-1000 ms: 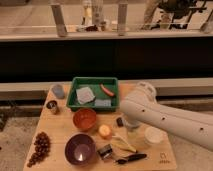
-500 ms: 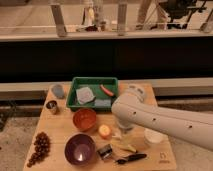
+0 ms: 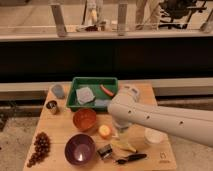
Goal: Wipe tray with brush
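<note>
Camera view. Shows the gripper (image 3: 123, 135) at the end of the thick white arm, pointing down over the lower right part of the wooden board (image 3: 60, 125). Cannot tell its state, whether wide, narrow or holding something; tucked out of sight under the wrist. Finds a yellow banana-like piece (image 3: 123, 145) just below it, and a little lower the small dark brush with a slim black handle (image 3: 131, 158), lying flat on the board, apart from the gripper and not yet picked up. Places the green rectangular plastic tray (image 3: 93, 79) further back, beyond a round orange bowl (image 3: 85, 119), with a grey sponge (image 3: 85, 95) inside. Against a second ago: shifted slightly leftward and lower, now over the spot above the brush. Reads as the reach for the brush, the first step; wiping of the tray all left to do.
</note>
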Controlling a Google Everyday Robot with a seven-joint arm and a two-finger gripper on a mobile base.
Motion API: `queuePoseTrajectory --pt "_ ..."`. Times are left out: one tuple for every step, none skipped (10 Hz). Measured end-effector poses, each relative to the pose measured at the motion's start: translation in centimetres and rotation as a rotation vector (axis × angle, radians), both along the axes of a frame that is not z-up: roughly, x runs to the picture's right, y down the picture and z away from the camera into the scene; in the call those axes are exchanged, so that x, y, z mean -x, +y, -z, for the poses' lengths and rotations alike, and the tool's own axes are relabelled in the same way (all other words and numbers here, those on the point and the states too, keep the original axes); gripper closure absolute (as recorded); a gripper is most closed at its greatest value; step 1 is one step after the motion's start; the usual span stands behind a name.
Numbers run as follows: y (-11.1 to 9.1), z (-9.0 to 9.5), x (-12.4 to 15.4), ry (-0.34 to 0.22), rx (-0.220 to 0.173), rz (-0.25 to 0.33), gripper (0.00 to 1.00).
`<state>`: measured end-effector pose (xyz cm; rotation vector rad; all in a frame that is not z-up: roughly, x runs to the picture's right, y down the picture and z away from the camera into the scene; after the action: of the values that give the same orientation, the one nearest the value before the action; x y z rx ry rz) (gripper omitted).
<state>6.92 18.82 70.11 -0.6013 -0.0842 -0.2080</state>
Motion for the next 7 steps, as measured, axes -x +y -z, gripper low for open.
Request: queuePoseTrajectory --pt "0.1 0.1 -0.4 -0.031 0.021 -0.026 0.20" --pt "1.0 0.5 -1.3 -0.079 0.060 -0.074 0.20" --pt "1.9 1.0 -1.4 -0.115 0.090 -0.104 0.20" --pt "3.1 1.5 -1.5 -0.127 0.115 -0.117 0.20" --pt "4.4 2.0 -1.8 -0.117 0.129 -0.118 0.20" --pt "5.6 2.1 -2.1 -0.105 0.142 -0.119 0.20" --pt "6.6 2.2 -2.3 -0.097 0.154 -0.119 0.20"
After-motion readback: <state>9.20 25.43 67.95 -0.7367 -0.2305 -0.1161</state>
